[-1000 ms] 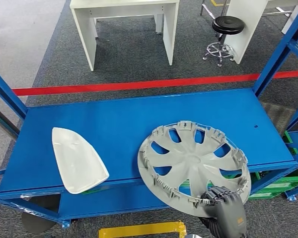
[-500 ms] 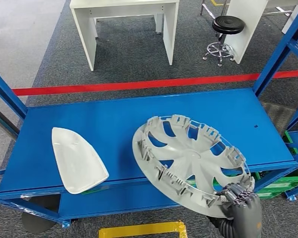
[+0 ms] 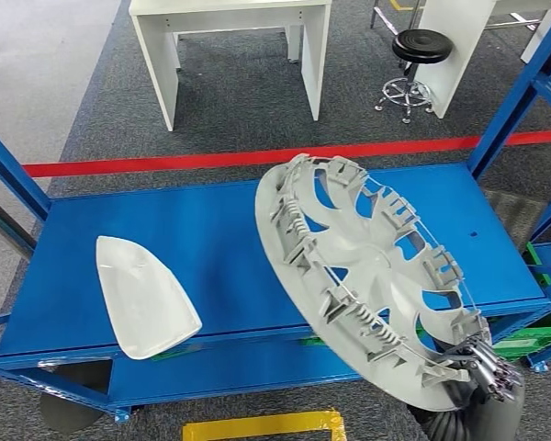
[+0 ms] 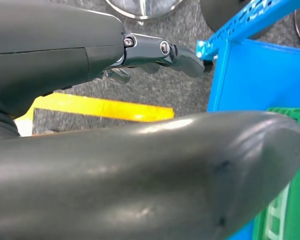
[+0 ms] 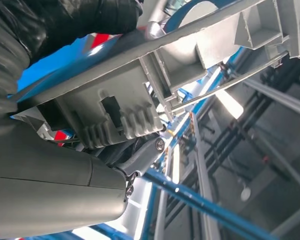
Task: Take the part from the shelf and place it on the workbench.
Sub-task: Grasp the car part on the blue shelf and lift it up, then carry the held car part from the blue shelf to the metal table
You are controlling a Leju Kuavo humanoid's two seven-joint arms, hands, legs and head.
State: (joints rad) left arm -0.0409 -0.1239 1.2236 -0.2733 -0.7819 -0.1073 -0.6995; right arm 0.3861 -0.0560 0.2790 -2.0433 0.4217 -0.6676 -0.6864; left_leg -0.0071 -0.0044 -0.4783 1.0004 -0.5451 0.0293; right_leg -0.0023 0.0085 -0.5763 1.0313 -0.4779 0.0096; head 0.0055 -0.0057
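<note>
A grey wheel cover (image 3: pixel 370 285) with ribbed clips around its rim hangs tilted steeply above the blue shelf (image 3: pixel 210 248), its far edge raised. My right hand (image 3: pixel 491 386) grips its near rim at the lower right; in the right wrist view the hand (image 5: pixel 58 185) clamps the cover's clipped edge (image 5: pixel 126 110). A white teardrop-shaped part (image 3: pixel 144 296) lies flat on the shelf's left front. My left hand (image 4: pixel 148 50) hangs beside the shelf's blue frame, fingers stretched out and holding nothing.
Blue shelf uprights (image 3: pixel 515 92) stand at both ends. Behind the shelf a red floor line (image 3: pixel 189 162) runs across the carpet, then a white table (image 3: pixel 231 46) and a black stool (image 3: pixel 418 50). Green crates (image 3: pixel 529 340) sit low at right. Yellow tape (image 3: pixel 265 426) marks the floor in front.
My right hand has lifted the wheel cover off the shelf and tipped it up steeply, moving right in the picture. The white part has stayed put.
</note>
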